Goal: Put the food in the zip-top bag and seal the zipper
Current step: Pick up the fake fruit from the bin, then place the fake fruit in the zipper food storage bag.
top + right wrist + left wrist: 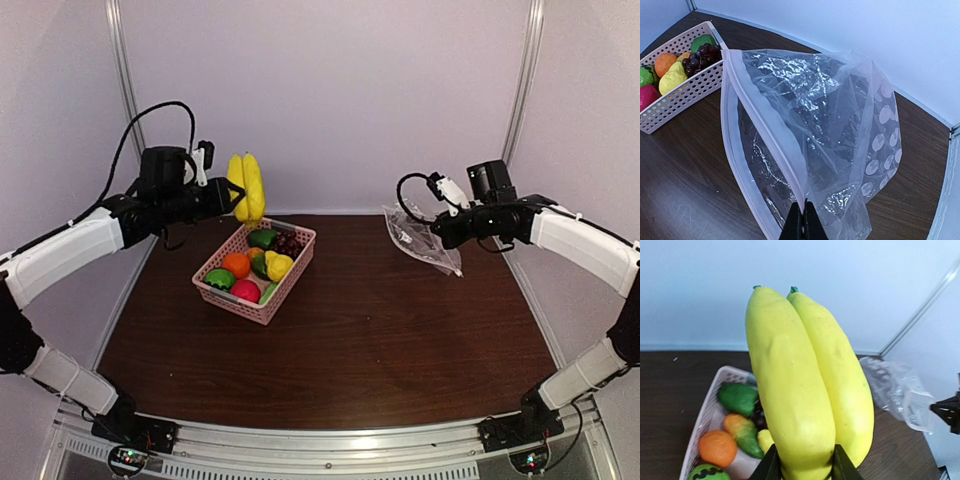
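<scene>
Tabletop (380, 340): basket (235, 305) left of centre, toward the rear.
In basket: grapes (288, 242) at rear right; pear (279, 266) just before them; orange (236, 264) on the left side; further pieces at the near end.
Above basket's rear left corner: bananas (247, 186), upright, clamped in left end effector (805, 467).
Right rear, well apart from basket: zip-top bag (420, 240), its zipper (765, 135) edge pinched by right end effector (801, 222), on the side toward the basket.

Left tool (236, 203) holds bananas (247, 183), right tool (437, 230) bag (413, 240)
</scene>
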### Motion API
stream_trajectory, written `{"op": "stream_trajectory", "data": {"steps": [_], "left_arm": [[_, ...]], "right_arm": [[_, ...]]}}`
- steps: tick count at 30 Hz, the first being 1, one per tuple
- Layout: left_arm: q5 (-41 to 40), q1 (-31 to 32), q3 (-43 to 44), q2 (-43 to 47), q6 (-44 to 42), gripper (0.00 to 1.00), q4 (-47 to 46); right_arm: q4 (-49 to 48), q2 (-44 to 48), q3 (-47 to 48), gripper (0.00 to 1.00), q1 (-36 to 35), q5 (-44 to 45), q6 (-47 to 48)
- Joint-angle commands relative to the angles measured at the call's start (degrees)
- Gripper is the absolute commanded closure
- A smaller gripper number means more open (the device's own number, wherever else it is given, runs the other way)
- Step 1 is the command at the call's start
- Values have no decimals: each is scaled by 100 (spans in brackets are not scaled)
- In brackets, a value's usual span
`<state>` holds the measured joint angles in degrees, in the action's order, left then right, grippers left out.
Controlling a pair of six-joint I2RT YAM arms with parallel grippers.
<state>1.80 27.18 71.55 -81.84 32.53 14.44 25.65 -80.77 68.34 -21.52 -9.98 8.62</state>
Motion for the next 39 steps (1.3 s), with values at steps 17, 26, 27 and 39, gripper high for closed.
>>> {"op": "stream_trajectory", "data": {"steps": [17, 26, 27, 39], "left_arm": [[1047, 2451, -442, -1830, 694, 83, -6855], [320, 2568, 187, -2718, 490, 85, -6963], [316, 2575, 317, -2843, 405, 85, -6914], [-430, 2790, 524, -3575, -330, 92, -7004]], "right_arm": [[1272, -763, 1578, 100, -39, -2227, -1283], [1270, -604, 1502, 100, -38, -2805, -1497], [1255, -592, 1502, 100, -37, -2909, -1550], [541, -325, 1464, 100, 516, -4372, -2703]]}}
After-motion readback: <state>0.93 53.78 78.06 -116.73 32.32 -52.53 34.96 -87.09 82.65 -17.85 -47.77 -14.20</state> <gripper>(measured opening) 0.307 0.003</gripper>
